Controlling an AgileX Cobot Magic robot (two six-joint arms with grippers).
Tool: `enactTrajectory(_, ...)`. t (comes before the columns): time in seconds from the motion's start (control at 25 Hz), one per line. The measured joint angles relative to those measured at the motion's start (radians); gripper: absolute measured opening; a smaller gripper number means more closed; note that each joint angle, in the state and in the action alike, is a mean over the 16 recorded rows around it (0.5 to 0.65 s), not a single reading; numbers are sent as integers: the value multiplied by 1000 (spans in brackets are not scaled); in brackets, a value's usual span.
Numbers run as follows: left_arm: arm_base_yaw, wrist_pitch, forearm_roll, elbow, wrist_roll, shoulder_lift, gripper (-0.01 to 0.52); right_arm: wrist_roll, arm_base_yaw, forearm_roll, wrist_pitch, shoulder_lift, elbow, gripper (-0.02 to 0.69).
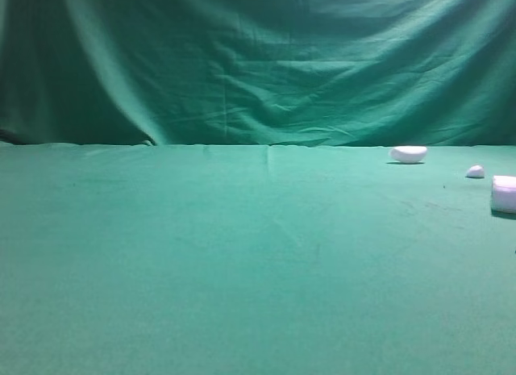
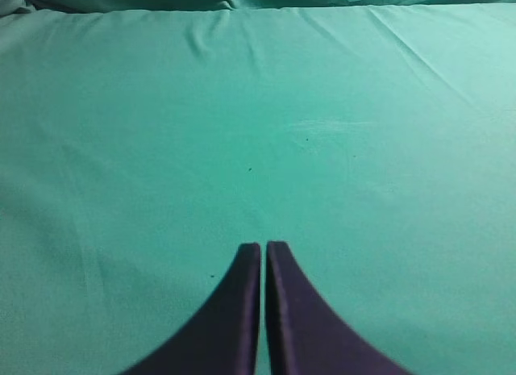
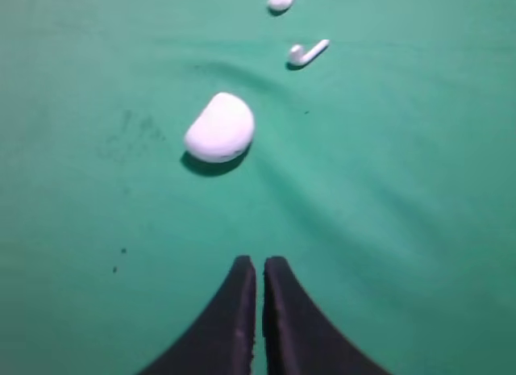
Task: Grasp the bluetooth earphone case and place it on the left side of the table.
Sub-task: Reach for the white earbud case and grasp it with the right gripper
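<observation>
Nothing is done yet: the bluetooth earphone case (image 3: 219,127) lies untouched at the upper centre of the right wrist view, on the green surface (image 3: 403,230). The right end effector (image 3: 260,266) is pressed together and empty, short of it; the left end effector (image 2: 264,250) is likewise pressed together over bare cloth. Grasp, carry and placement all remain.

Left hand (image 2: 264,247) dark tapered fingers, right hand (image 3: 260,262) matching, smooth curved

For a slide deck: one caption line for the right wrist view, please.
Shut right gripper hovers over green table, white earphone case ahead, two loose earbuds beyond.
</observation>
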Motion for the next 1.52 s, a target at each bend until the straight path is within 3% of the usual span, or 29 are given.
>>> enactTrajectory(0.32, 0, 0, 0, 0, 0, 0, 0, -9, 106, 27, 26, 323, -152, 0)
enactTrajectory(0.72, 0, 0, 0, 0, 0, 0, 0, 201, 136, -31, -41, 658, -269, 35)
enactTrajectory(0.88, 0, 0, 0, 0, 0, 0, 0, 286, 138, -60, -66, 752, -310, 135)
enactTrajectory(1.24, 0, 0, 0, 0, 0, 0, 0, 343, 138, -88, -128, 891, -362, 459)
enactTrajectory(1.36, 0, 0, 0, 0, 0, 0, 0, 343, 138, -88, -144, 921, -368, 520)
enactTrajectory(1.52, 0, 0, 0, 0, 0, 0, 0, 343, 138, -88, -156, 953, -370, 528)
